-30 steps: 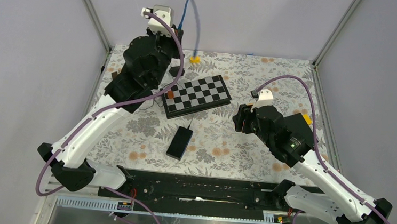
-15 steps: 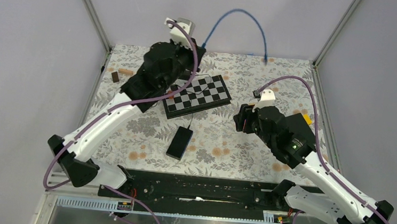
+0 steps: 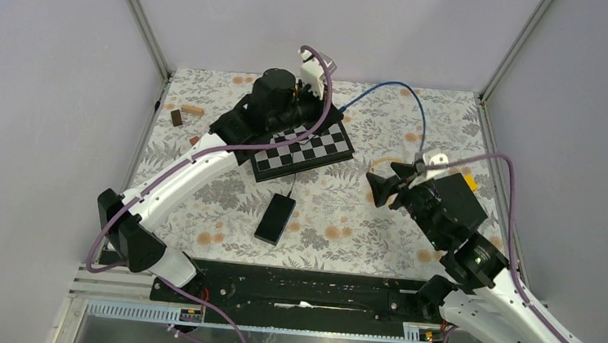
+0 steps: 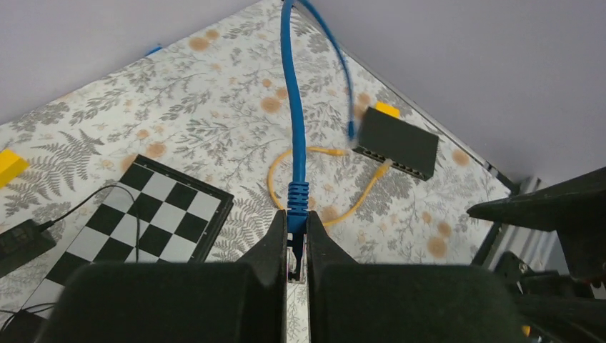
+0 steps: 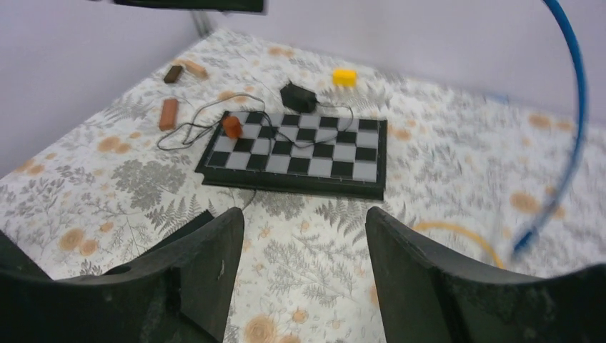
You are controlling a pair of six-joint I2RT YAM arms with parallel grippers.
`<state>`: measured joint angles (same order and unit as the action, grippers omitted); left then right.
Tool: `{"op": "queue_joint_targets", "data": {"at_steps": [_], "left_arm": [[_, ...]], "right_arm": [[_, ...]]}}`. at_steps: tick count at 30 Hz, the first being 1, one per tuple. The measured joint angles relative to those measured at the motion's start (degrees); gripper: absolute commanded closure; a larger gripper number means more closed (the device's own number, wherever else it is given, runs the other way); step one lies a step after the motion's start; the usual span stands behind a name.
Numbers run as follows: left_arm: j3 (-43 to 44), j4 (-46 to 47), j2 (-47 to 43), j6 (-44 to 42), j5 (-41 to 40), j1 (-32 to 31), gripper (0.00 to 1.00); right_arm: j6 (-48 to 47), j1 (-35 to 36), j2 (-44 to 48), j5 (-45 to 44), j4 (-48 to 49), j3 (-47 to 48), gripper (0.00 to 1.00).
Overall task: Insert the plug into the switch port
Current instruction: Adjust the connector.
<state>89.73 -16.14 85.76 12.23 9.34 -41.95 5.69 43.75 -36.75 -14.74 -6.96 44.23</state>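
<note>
Two grippers hang above the floral table (image 3: 338,223). Nearest the bases, the right gripper (image 5: 304,236) has its jaws spread with nothing between them, near the black switch (image 4: 396,143). Farther back, by the chessboard (image 3: 303,147), the left gripper (image 4: 296,225) pinches the plug (image 4: 296,207) of the blue cable (image 4: 291,107), well apart from the switch.

Soft even light, right-wrist view blurred

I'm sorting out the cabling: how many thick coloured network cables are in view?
2. The blue network cable runs from the left gripper, shut on its plug end, arcing towards the black network switch. The yellow network cable lies looped beside that switch. None seems hidden.
</note>
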Motion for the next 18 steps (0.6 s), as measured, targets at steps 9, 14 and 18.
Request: {"op": "queue_joint_targets", "data": {"at_steps": [9,14,18], "left_arm": [[0.6,-7.9,-0.1,-6.5,14.4,0.0,1.0],[1.7,-14.7,-0.4,-10.1,19.5,-0.1,1.0],[6.3,-21.8,-0.3,-13.3,22.3,-0.1,1.0]], "right_arm": [[-21.6,0.0,9.0,19.1,16.1,-12.0,0.21],[-29.5,0.0,6.9,28.2,17.2,-11.0,0.21],[-36.2,0.0,3.7,33.1,15.3,-8.3,0.22]]}}
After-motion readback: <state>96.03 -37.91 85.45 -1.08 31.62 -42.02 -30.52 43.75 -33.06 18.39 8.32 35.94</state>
